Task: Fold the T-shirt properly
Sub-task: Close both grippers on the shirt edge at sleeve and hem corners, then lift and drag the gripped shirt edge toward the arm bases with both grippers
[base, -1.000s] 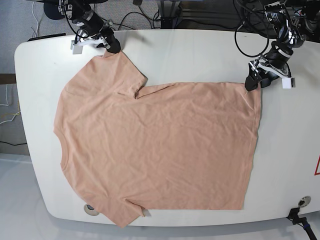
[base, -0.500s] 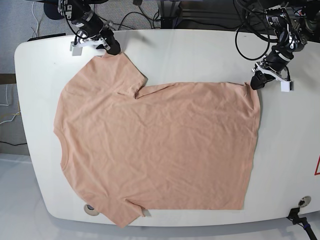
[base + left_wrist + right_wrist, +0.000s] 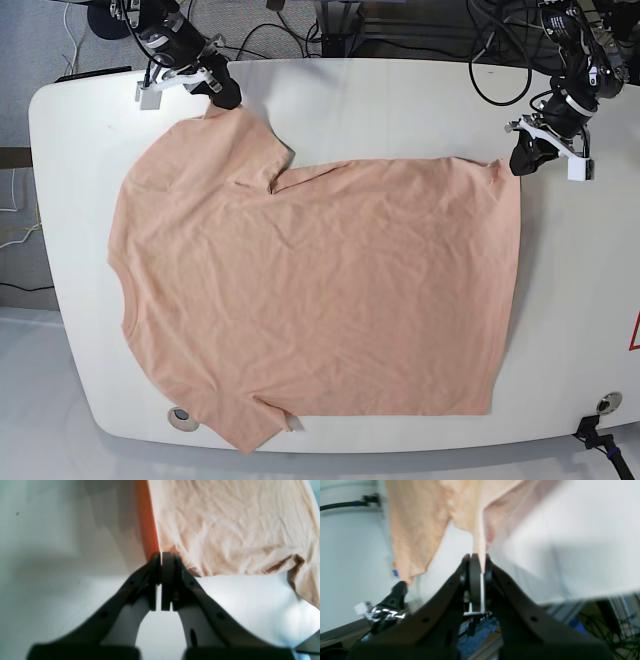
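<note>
The peach T-shirt (image 3: pixel 320 290) lies spread flat on the white table (image 3: pixel 400 100), collar side toward the left. My left gripper (image 3: pixel 519 162) is at the shirt's far right corner. In the left wrist view it (image 3: pixel 162 556) is shut on that corner of the cloth (image 3: pixel 225 525), which is lifted a little off the table. My right gripper (image 3: pixel 225 97) is at the far left sleeve tip. In the right wrist view it (image 3: pixel 477 560) is shut on a raised edge of the cloth (image 3: pixel 420 517).
Black cables (image 3: pixel 500 60) hang behind the table's far edge. Two round grommets (image 3: pixel 180 416) (image 3: pixel 607 403) sit near the front edge. A red warning mark (image 3: pixel 634 335) is at the right edge. The shirt's near sleeve (image 3: pixel 245 430) reaches the front edge.
The left gripper has moved right and slightly back, pulling the shirt's far right corner taut. The right gripper has barely moved.
</note>
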Robot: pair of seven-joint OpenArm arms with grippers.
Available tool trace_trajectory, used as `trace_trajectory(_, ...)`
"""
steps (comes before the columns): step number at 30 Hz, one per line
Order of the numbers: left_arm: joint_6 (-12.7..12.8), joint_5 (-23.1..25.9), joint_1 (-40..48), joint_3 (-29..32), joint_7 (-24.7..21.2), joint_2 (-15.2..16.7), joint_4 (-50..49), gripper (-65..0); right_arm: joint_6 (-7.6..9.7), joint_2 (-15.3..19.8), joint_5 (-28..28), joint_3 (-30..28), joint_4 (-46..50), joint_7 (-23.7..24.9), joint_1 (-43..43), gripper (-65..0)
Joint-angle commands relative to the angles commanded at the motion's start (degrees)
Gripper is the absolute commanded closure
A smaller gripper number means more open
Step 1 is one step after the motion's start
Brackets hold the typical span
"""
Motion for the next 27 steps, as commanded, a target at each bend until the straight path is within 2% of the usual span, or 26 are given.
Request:
trace_trajectory(10, -0.2, -0.3, 10.6, 0.0, 0.0, 0.0, 10.2, 0.0, 0.35, 0.3, 0.2, 0.1, 3.4, 0.0, -8.9, 0.0)
trace_trajectory(14, -0.2, -0.3, 11.3, 0.0, 0.0, 0.0, 11.0, 0.0, 0.35, 3.0, 6.5, 0.3, 3.5, 0.0, -8.4, 0.0)
trace_trajectory(19, -0.2, -0.3, 7.2, 0.0, -0.1, 0.0, 10.7, 0.0, -0.18, 6.2, 11.8, 0.5, 3.3, 0.1, -3.0, 0.0)
trace_trajectory(27, 0.1, 0.1, -3.1, 0.3, 1.1, 0.2, 6.9, 0.0, -0.18, 6.5, 11.4, 0.5, 2.5, 0.1, 5.5, 0.0)
